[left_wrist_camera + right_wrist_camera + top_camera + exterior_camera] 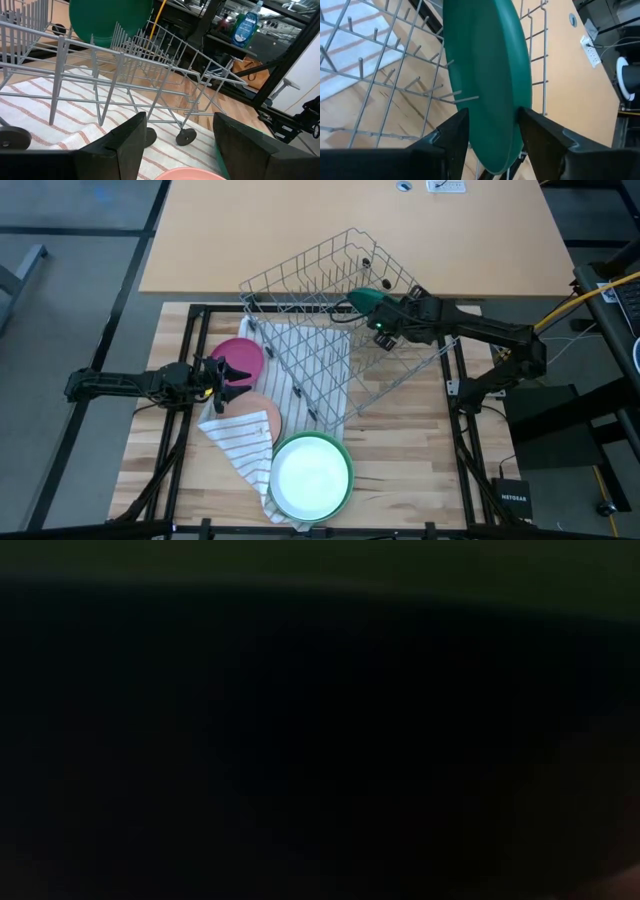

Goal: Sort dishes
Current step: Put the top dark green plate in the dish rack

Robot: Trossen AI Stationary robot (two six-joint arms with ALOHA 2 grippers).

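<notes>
My right gripper (384,316) is over the far right part of the tilted wire rack (330,330) and is shut on a dark green plate (487,65), which also shows in the high view (368,299). My left gripper (238,383) is open and empty, held low between a magenta plate (238,356) and a peach-pink plate (260,416). Both plates lie on the white striped cloth (300,370). A white plate stacked on a light green plate rests on the cloth's near end. The low view is dark. My right gripper pinches the dark green plate near its rim (492,137), one finger on each face. The fingers come from the table's right side. The plate stands on edge among the rack's tines (462,99). Whether its lower edge rests on the rack, I cannot tell.
The rack lies askew, partly on the cloth and partly past the far edge of the wooden work surface (400,470). A black frame (195,330) borders that surface. A tan table (300,230) lies beyond. In the left wrist view, shelves and a blue bottle (245,27) stand behind.
</notes>
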